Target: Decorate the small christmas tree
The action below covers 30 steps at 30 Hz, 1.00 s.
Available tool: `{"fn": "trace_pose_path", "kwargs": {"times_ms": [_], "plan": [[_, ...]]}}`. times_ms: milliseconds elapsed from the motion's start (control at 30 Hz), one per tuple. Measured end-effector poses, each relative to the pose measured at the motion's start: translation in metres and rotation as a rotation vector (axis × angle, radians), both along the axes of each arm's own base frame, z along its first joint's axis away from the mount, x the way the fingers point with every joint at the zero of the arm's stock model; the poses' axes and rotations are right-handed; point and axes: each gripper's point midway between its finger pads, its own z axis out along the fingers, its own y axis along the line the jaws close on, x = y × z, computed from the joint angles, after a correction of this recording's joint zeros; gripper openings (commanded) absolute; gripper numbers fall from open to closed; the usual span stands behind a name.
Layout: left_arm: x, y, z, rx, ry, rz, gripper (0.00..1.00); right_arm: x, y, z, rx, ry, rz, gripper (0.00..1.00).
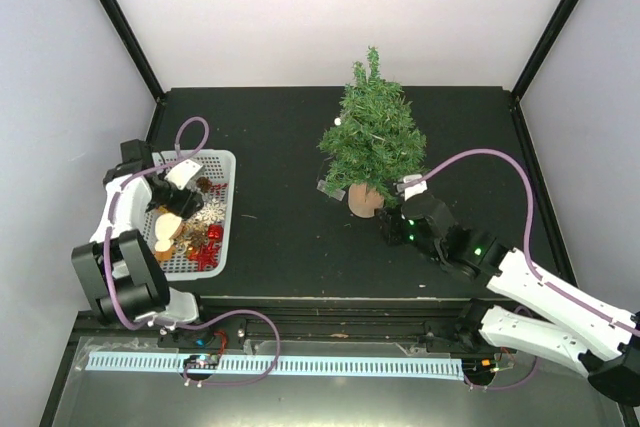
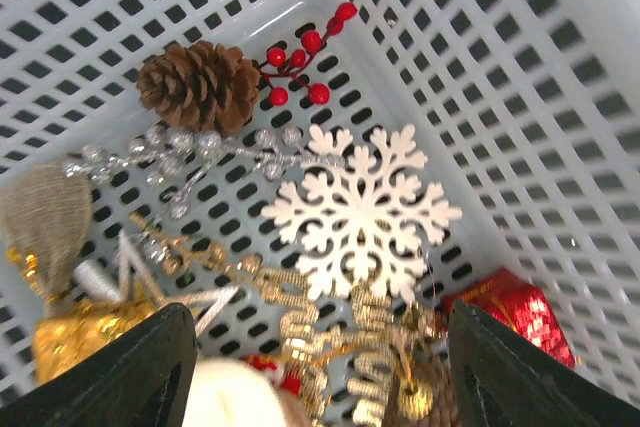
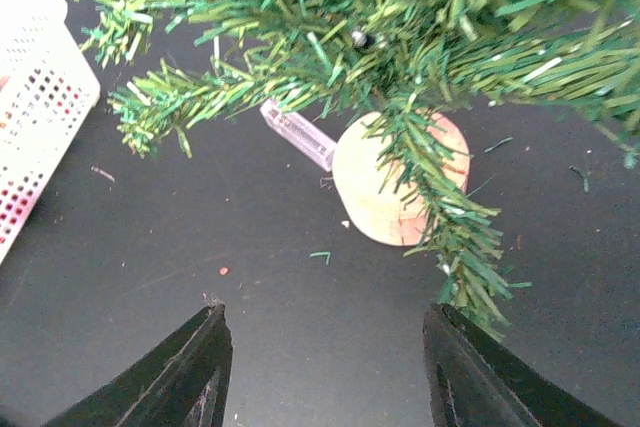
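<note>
The small christmas tree (image 1: 372,137) stands upright at the table's middle back on its tan stump base (image 1: 365,199). In the right wrist view its green branches (image 3: 400,27) fill the top and the stump (image 3: 400,182) lies just ahead. My right gripper (image 1: 390,222) (image 3: 325,347) is open and empty, low on the table just in front and to the right of the stump. My left gripper (image 1: 168,205) (image 2: 320,347) is open and empty above the ornaments in the white basket (image 1: 228,162). A white snowflake (image 2: 360,209) and a gold glitter ornament (image 2: 300,317) lie between its fingers.
The basket (image 2: 520,97) also holds a pine cone (image 2: 198,85), red berries (image 2: 305,52), a silver bead sprig (image 2: 190,147), a gold gift (image 2: 85,332), a red gift (image 2: 510,312) and a burlap bag (image 2: 45,217). A clear plastic piece (image 3: 298,134) lies beside the stump.
</note>
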Motion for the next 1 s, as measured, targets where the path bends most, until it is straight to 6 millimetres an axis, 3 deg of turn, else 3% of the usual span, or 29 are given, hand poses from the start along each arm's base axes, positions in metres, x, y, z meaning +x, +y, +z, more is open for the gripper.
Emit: {"fn": "trace_pose_path", "kwargs": {"times_ms": [167, 300, 433, 667, 833, 1000], "plan": [[-0.022, 0.006, 0.018, 0.050, -0.021, -0.078, 0.72, -0.006, 0.009, -0.010, -0.023, 0.049, 0.059, 0.54], [-0.043, 0.001, 0.007, 0.057, 0.033, -0.148, 0.71, -0.009, 0.015, -0.011, -0.034, 0.082, 0.093, 0.54], [-0.062, -0.008, -0.008, 0.033, 0.099, -0.209, 0.60, -0.012, 0.022, -0.015, -0.042, 0.119, 0.124, 0.54], [-0.071, -0.025, -0.024, -0.099, 0.184, -0.291, 0.55, -0.012, 0.036, -0.027, -0.082, 0.198, 0.158, 0.54], [-0.068, -0.038, -0.029, -0.208, 0.223, -0.326, 0.51, -0.013, 0.036, -0.026, -0.083, 0.209, 0.160, 0.54], [-0.062, -0.039, -0.038, -0.253, 0.259, -0.327, 0.48, -0.014, 0.035, -0.028, -0.084, 0.219, 0.153, 0.54]]}}
